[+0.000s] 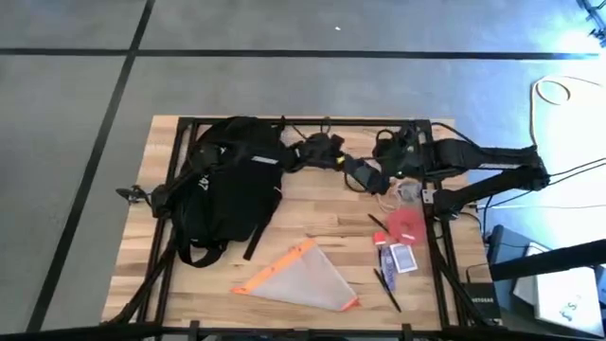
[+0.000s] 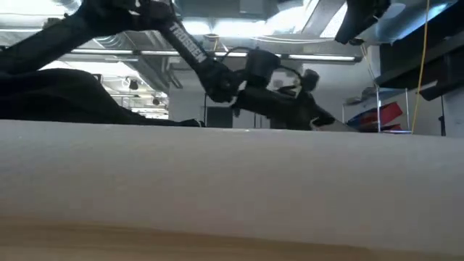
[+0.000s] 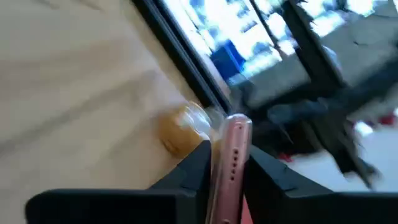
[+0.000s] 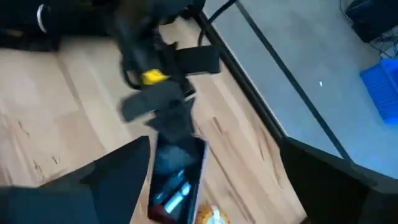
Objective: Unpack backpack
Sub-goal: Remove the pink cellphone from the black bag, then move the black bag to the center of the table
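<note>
The left tool [image 3: 227, 165] pinches a pink phone [image 3: 231, 155] tight over the surface [image 1: 312, 223]; the right tool [image 1: 402, 156] looks open

Grey floor [image 1: 284, 85] with dark lines surrounds the wooden table [image 1: 312, 213]; bright ceiling lights [image 2: 239, 25] shine above

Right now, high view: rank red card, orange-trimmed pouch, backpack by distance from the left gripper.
Left gripper holds a phone.
1. red card, toward the right edge.
2. orange-trimmed pouch, at the near edge.
3. backpack, on the left.
</note>
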Robot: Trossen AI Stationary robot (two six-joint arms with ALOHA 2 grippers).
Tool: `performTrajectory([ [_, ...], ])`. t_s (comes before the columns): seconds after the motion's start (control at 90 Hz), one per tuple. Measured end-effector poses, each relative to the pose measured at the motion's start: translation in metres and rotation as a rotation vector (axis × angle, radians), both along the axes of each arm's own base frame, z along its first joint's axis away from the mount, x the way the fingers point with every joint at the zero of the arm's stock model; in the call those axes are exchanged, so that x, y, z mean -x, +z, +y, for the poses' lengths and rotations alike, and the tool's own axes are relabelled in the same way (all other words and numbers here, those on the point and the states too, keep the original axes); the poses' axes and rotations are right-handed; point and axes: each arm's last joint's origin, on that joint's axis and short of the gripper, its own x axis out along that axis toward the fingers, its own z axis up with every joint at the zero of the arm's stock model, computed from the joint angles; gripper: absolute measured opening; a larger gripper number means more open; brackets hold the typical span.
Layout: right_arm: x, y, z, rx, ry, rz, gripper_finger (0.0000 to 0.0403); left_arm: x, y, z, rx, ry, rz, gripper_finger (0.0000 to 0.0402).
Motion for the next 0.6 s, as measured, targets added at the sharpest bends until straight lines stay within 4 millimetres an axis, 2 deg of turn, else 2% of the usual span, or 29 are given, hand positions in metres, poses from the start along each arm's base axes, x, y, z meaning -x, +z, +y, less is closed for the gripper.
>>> performTrajectory([
  [0.067,-0.001,-0.007,0.002,-0.007,0.001,0.015,0.0341,-0.003,0.001,0.009,-0.006,0.103,0.001,0.0068],
  [0.189,-0.001,-0.021,0.005,-0.02,-0.006,0.051,0.0341,-0.003,-0.007,0.025,-0.007,0.153,0.014,0.0053],
  [0.378,0.0,-0.038,0.005,-0.018,-0.008,0.099,0.0341,0.001,-0.011,0.035,-0.067,0.287,0.073,0.0035],
  [0.489,-0.001,-0.041,0.005,-0.018,-0.009,0.092,0.0341,0.001,-0.011,0.036,-0.112,0.297,0.092,0.0041],
  [0.6,-0.003,-0.04,0.005,-0.015,-0.005,0.076,0.0341,0.001,-0.01,0.037,-0.172,0.307,0.096,0.0066],
])
